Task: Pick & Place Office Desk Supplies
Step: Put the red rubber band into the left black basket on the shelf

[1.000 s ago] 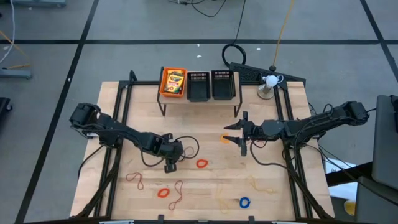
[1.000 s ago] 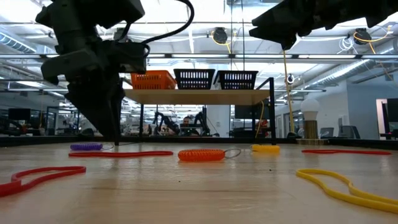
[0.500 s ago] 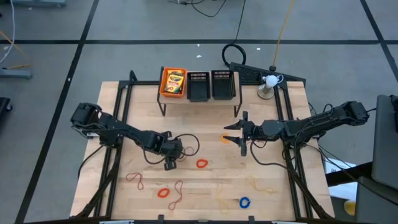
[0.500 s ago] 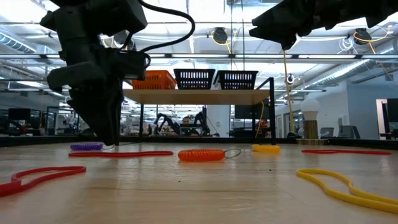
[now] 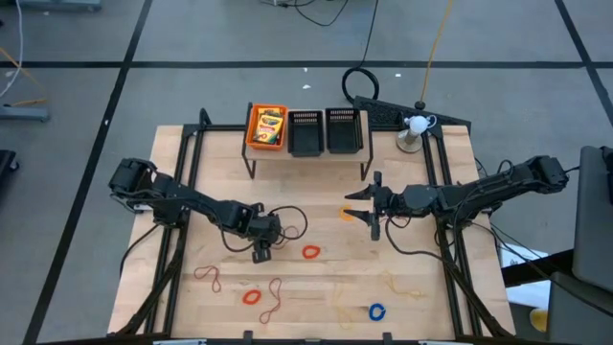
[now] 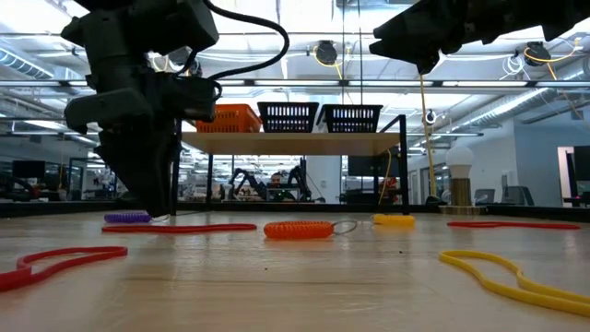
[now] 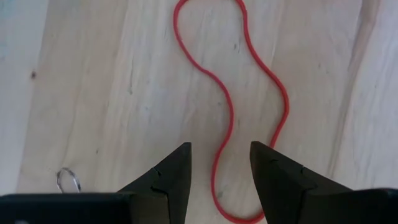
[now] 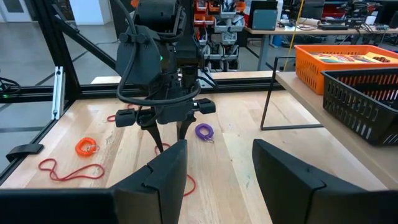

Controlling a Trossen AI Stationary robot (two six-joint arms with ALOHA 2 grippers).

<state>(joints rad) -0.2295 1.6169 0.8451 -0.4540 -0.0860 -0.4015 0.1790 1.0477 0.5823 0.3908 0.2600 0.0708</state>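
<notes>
Red band point(image 7: 231, 118) straddled by your left gripper point(image 7: 219, 163)
Jaws open, now lower onto the desk point(image 5: 421, 307); right gripper point(image 5: 374, 205) idle, open, at 3 o'clock.

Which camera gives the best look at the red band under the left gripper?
The left wrist view: the red band fills it, looping between the open left gripper. The low view shows it edge-on as a thin line; the right wrist view catches a bit; the high view hides part of it.
</notes>
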